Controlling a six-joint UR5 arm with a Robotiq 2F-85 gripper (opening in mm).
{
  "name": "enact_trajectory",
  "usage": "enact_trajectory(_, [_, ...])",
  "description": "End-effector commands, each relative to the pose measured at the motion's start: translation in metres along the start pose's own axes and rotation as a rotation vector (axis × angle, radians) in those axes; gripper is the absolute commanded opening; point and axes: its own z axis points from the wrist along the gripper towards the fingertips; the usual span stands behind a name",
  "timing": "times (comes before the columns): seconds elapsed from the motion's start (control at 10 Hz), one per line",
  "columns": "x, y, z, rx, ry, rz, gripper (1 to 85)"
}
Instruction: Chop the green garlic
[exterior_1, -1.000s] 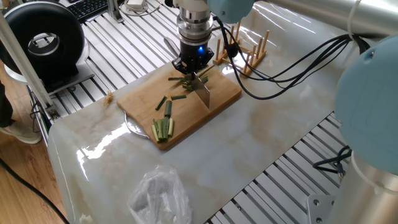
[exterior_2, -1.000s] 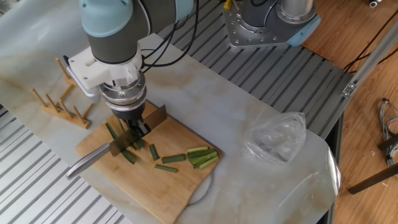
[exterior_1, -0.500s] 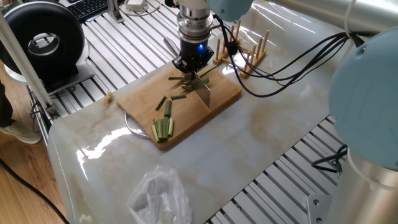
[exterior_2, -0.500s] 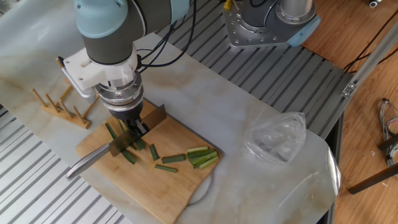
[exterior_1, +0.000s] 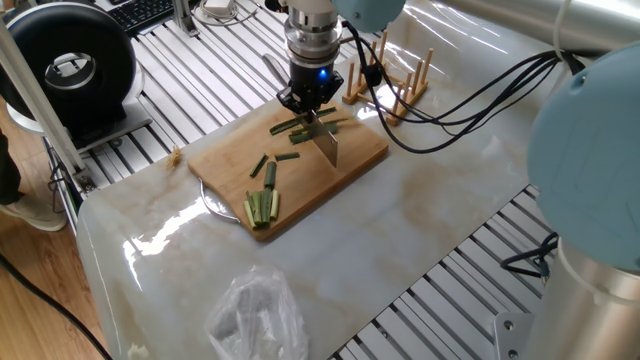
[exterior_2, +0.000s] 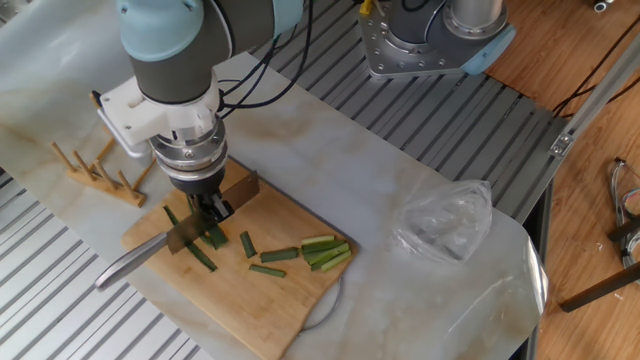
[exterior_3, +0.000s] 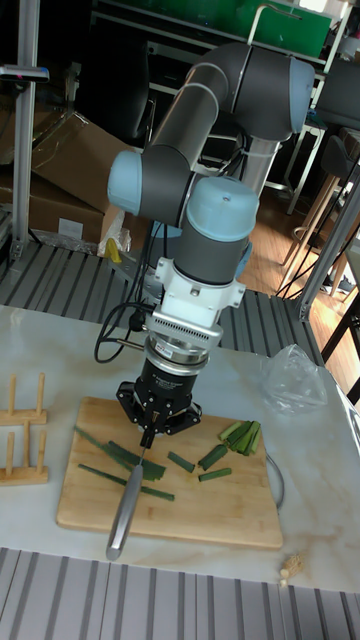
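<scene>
the end effector is gripping a knife over the board, blade above the garlic stalks at the board's rack-side end; pressing straight down across the stalks should be cutting cleanly

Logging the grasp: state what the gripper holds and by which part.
The gripper holds the knife, clamped on the blade's upper edge; its handle sticks out free.

Robotics laboratory or workshop. Evidence: grey slotted aluminium-profile bench carrying a white marble-look tabletop; black keyboard at its far edge; brown cardboard boxes on the floor; black cables trailing from the arm.
</scene>
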Motion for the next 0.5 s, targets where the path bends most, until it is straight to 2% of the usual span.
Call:
enact_trajectory(0.0, [-0.004,0.002,0.003,-0.011,-0.007,0.008,1.3])
enact_trajectory(0.4, [0.01,0.005,-0.012,-0.015,0.019,0.01,1.3])
